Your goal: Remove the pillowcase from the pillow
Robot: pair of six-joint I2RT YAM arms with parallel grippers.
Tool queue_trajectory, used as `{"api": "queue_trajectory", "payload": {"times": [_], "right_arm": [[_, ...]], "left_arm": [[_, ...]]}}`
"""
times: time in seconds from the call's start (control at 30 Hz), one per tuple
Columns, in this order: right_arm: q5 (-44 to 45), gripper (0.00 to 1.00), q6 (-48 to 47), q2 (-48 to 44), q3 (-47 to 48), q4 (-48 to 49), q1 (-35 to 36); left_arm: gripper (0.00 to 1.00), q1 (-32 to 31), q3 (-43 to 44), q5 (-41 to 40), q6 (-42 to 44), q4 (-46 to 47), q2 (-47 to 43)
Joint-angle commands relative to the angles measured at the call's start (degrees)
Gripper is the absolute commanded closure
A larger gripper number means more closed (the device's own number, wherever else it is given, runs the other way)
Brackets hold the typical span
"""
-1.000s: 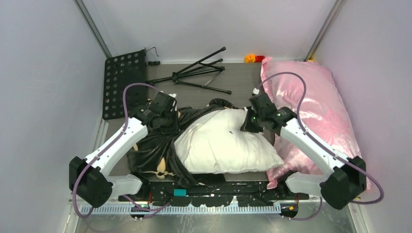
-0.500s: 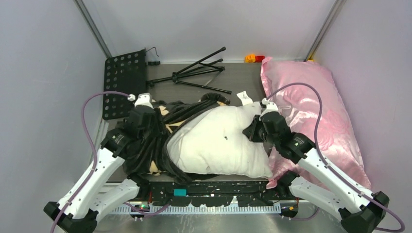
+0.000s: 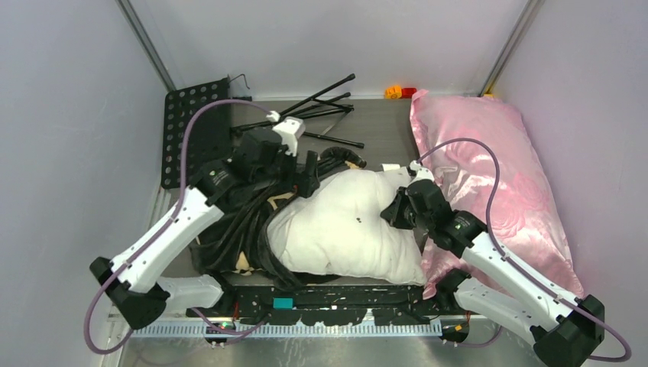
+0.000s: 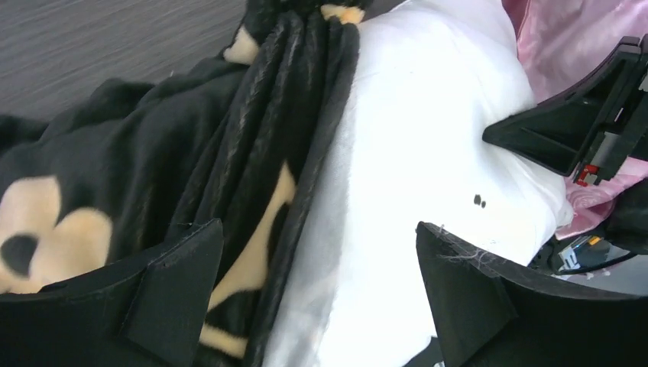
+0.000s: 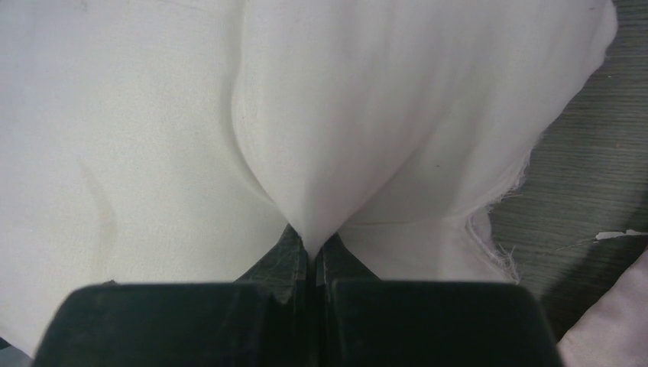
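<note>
Between the left fingers (image 4: 172, 294), which are spread wide apart with nothing gripped, you look at a slant on the line where the big black plush pillowcase with yellow-tan flower motifs (image 4: 115, 168) meets the large plain white stuffed pillow (image 4: 428, 138). Bunched black folds sit under one finger and bare white fabric under the other. Can't tell if either finger actually touches the cloth.

From the top camera, the pillowcase is scrunched up around the end of the pillow nearest the left fingers. Most of the pillow is out in the open on the grey wood-grain desk (image 3: 382, 130).

At the opposite end, the right fingers (image 5: 294, 260) are pressed together on a pinch of the pillow's white cloth, which puckers into a little peak right at their tips. Just behind the right fingers, up against the white pillow, lies a shiny pink satin pillow (image 3: 489, 160).

Beyond the left fingers, toward the back wall, there's a folded black tripod stand (image 3: 336, 85) and a black perforated metal plate (image 3: 191, 122) lying flat on the desk. A couple of small orange and red bits (image 3: 400, 92) sit way back beyond the right fingers.
</note>
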Motion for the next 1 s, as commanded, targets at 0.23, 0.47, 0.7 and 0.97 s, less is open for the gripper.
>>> {"api": "queue_trajectory", "payload": {"times": [0.23, 0.47, 0.7, 0.97], "right_arm": [[-0.9, 1.00, 1.0, -0.2, 2.1, -1.7, 0.1], [9.6, 1.00, 0.8, -5.2, 6.3, -9.4, 0.1], [30.4, 1.00, 2.0, -20.6, 11.1, -16.7, 0.1], [40.3, 1.00, 1.3, -27.2, 14.9, -19.9, 0.1]], "left_arm": [[0.03, -2.3, 10.1, 0.1, 2.2, -4.9, 21.2], [0.66, 6.5, 5.0, -12.5, -1.8, -4.9, 18.5], [0.93, 26.2, -5.0, -12.4, -1.5, -1.1, 7.4], [0.97, 33.3, -7.9, -13.5, -2.5, 1.7, 0.7]]}}
